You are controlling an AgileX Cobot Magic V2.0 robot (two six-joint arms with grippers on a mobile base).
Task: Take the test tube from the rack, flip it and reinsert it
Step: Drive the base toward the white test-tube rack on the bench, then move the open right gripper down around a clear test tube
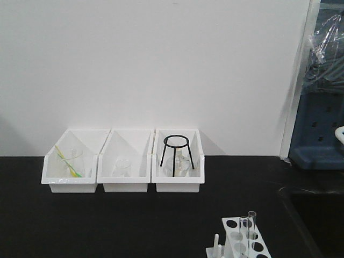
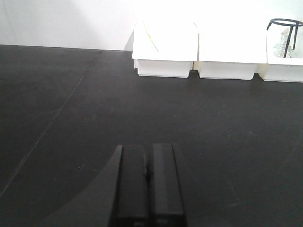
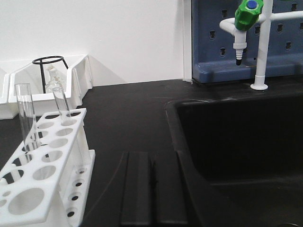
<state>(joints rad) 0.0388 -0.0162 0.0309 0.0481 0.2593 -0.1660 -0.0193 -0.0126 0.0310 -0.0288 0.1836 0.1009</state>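
Cut off: the rack (image 3: 45, 163) is running off the left and bottom edges of the right wrist view. In the front view only its upper part is showing, at the bottom edge right of centre.
Hard to make out: clear glassware in the bins (image 1: 126, 187) is blurring into the white walls. The tubes' lower ends are partly disappearing behind the rack's top plate.
Rack: is sitting on the black table (image 3: 128, 104), at the lower left of the right wrist view, with its holed top plate facing up.
Near tube (image 3: 23, 111): is standing upright in a hole close to the left edge of the right wrist view.
Far tube (image 3: 61, 101): is standing in a back-row hole, its top leaning slightly left.
Right gripper (image 3: 151, 158): fingers are pressing together on nothing at lower centre. The rack is lying just to its left, apart from it, and both tubes are rising up and left of it.
Left gripper (image 2: 148, 150): fingers are pressing together on nothing, hovering over bare table at bottom centre. The bins are lining the upper right.
Bins: three are sitting side by side against the wall.
Tripod (image 1: 176, 151): black, is standing in the rightmost bin.
Sink (image 3: 246, 127): black, is filling the right half of the right wrist view.
Tap (image 3: 247, 13): green-headed, is hanging at the upper right.
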